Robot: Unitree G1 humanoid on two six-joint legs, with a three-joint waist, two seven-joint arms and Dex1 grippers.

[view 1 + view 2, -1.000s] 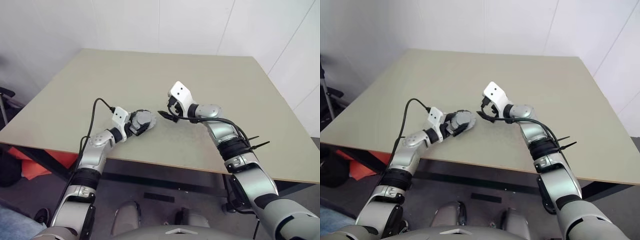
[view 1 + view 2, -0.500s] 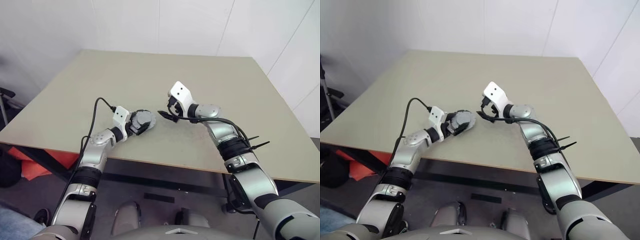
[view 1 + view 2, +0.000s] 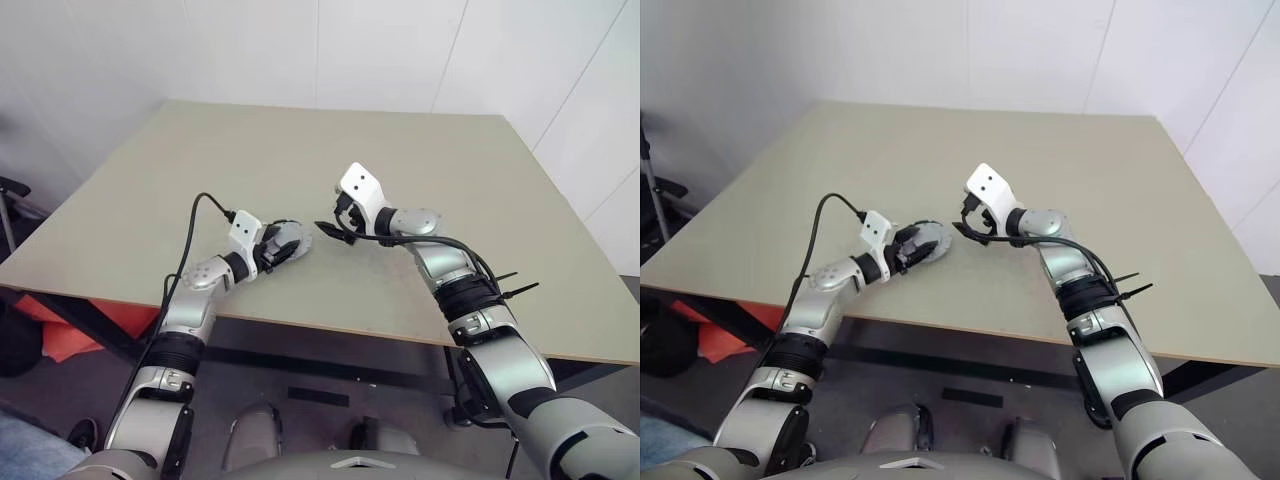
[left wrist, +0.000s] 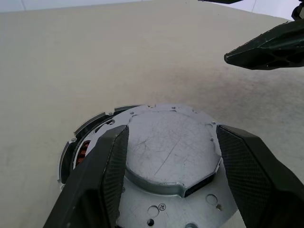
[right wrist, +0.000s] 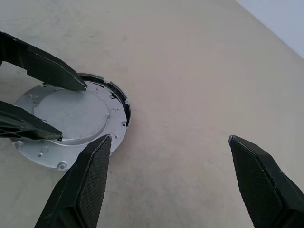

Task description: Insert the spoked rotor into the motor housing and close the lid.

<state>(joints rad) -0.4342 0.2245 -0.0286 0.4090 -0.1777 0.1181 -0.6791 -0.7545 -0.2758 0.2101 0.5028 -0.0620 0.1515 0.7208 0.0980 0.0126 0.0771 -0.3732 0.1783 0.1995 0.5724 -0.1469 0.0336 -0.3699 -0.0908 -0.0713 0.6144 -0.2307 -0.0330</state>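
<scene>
The lid [image 4: 166,147], a silvery disc with a raised round centre, lies on the motor housing [image 4: 88,126]; copper windings [image 4: 81,154] peek out at its edge. The spoked rotor is hidden. My left gripper [image 4: 171,130] is level with the table and its two fingers press against opposite sides of the lid's raised centre. The same stack shows near the table's front [image 3: 287,237]. My right gripper [image 3: 333,232] hovers just to the right of it, open and holding nothing, its fingers [image 5: 90,180] spread wide above bare table.
The beige table [image 3: 400,150] stretches far back and to both sides of the housing. Its front edge [image 3: 330,330] runs just this side of my grippers. A black cable [image 3: 195,215] loops over my left wrist. Something orange [image 3: 70,335] lies on the floor under the table's left corner.
My left gripper's fingers have drawn together onto the lid's raised centre. Both arms and the right gripper have stayed where they were.
</scene>
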